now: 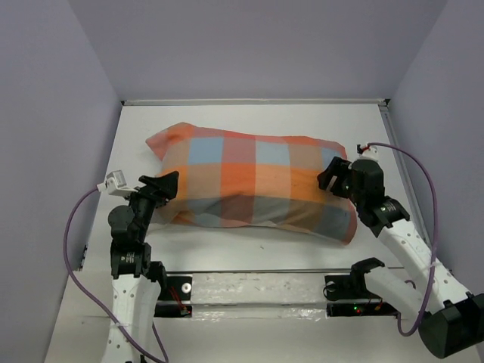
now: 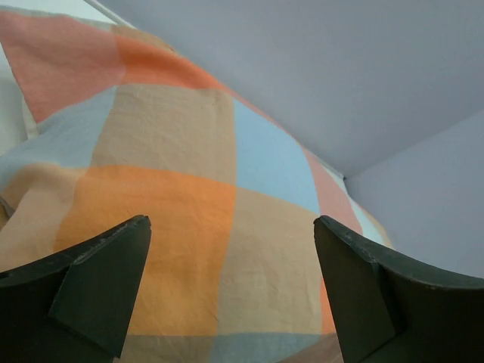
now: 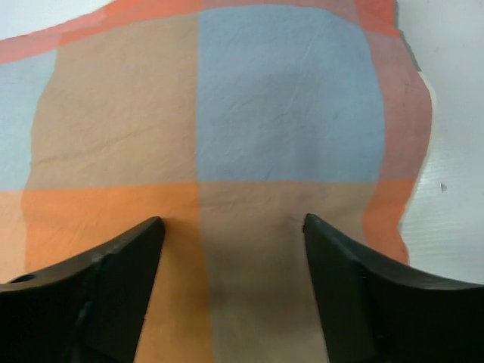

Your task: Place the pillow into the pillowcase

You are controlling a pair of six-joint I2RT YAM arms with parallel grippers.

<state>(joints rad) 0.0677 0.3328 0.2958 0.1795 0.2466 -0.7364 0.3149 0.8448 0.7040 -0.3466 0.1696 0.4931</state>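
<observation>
The checked pillowcase (image 1: 249, 181) lies plump and filled across the middle of the white table (image 1: 249, 121). The white pillow does not show as such; a pale strip at the left edge of the left wrist view cannot be told apart from the table. My left gripper (image 1: 165, 185) is open at the case's left end, its jaws wide apart in front of the fabric (image 2: 174, 197) and holding nothing (image 2: 231, 223). My right gripper (image 1: 330, 175) is open at the case's right end, its tips resting on the fabric (image 3: 287, 98) with nothing pinched between them (image 3: 232, 221).
Lavender walls (image 1: 249, 45) close in the table at the back and both sides. A metal rail (image 1: 257, 291) with the arm bases runs along the near edge. Purple cables (image 1: 72, 242) loop beside each arm. Bare table shows right of the case (image 3: 454, 151).
</observation>
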